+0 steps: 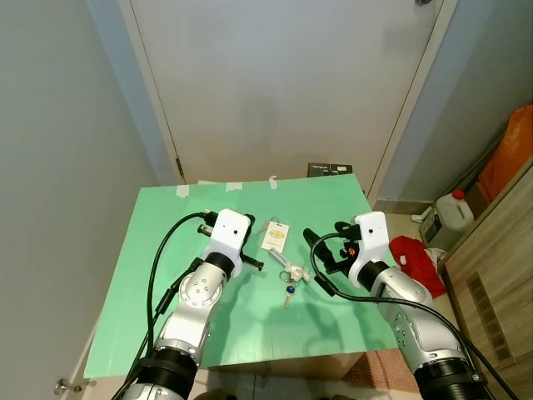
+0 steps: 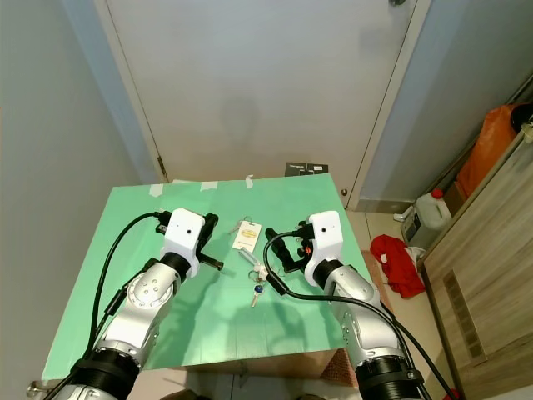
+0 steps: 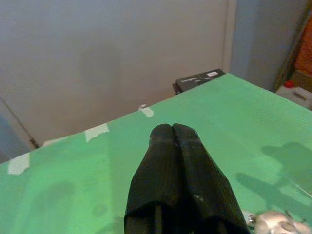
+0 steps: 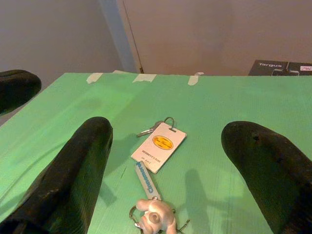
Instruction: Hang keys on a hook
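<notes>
The right gripper (image 4: 168, 170) hangs over the green surface (image 4: 253, 112) with its two black fingers (image 4: 73, 185) spread wide apart. Between them lie the keys (image 4: 155, 195): a white tag with a yellow oval, a blue strap and a pale figure charm. Tape strips (image 4: 144, 77) mark the far edge below a door (image 4: 214, 29).

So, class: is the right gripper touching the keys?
Apart. In the right wrist view the right gripper is open, green table showing between each finger and the keys.

Home entryway corner.
A closed pale door (image 1: 283, 92), wooden cabinet (image 1: 500, 267), and white plastic jug (image 1: 454, 212) on the floor.
</notes>
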Robot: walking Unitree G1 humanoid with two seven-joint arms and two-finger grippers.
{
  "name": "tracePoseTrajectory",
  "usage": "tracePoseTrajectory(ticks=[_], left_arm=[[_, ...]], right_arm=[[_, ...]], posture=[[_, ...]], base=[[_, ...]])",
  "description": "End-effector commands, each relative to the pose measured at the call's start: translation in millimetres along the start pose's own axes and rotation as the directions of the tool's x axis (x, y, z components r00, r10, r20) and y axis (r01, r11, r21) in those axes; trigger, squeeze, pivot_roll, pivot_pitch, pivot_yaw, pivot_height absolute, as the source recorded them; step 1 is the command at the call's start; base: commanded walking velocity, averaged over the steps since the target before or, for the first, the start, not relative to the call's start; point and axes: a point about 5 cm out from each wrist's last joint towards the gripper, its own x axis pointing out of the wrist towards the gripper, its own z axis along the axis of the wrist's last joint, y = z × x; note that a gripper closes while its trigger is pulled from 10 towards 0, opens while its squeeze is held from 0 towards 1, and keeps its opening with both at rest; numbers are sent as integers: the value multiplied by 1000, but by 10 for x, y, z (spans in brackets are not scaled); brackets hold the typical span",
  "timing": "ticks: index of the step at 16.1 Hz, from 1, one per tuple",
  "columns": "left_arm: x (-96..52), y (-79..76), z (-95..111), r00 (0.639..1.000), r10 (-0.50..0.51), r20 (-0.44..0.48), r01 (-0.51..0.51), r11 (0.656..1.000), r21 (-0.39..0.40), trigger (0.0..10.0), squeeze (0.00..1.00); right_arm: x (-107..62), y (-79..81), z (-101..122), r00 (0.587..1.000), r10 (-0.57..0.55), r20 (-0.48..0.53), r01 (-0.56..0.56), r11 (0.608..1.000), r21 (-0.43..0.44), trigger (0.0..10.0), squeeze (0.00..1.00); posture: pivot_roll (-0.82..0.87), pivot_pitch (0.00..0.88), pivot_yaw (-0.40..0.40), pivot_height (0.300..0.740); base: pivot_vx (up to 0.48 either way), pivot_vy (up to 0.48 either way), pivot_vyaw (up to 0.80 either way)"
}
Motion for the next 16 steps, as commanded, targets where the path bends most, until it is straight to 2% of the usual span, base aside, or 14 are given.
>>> tracePoseTrajectory(ticks=[1,3,6,9,14,16], left_arm=[[54,-34,105,999,-32,26,32,999,19,10000,0],[68,-86,110,998,-53,21,52,998,47,10000,0],[81,-123,84,998,-55,2,55,998,40,10000,0],[84,-91,84,999,-37,-5,38,999,36,10000,0],[75,-79,46,999,-24,-28,25,999,45,10000,0],[75,-70,16,998,-27,-48,28,1000,15,10000,0]], right_arm=[[3,-17,40,1000,-4,13,4,1000,-20,10000,0],[1,-16,37,1000,-4,11,5,1000,-21,10000,0],[1,-2,29,1000,-2,12,2,1000,-19,10000,0],[0,16,15,1000,3,8,-3,1000,-16,10000,0],[-2,33,-3,1000,11,-1,-11,1000,-18,10000,0],[-20,31,-14,1000,15,-4,-15,1000,-16,10000,0]], posture=[[-33,0,41,740],[-37,0,43,740],[-38,0,45,740],[-37,0,47,740],[-34,0,43,740],[-35,0,39,740]], base=[[307,0,0],[199,0,0],[373,-296,0],[462,0,0],[0,0,0],[0,0,0]])
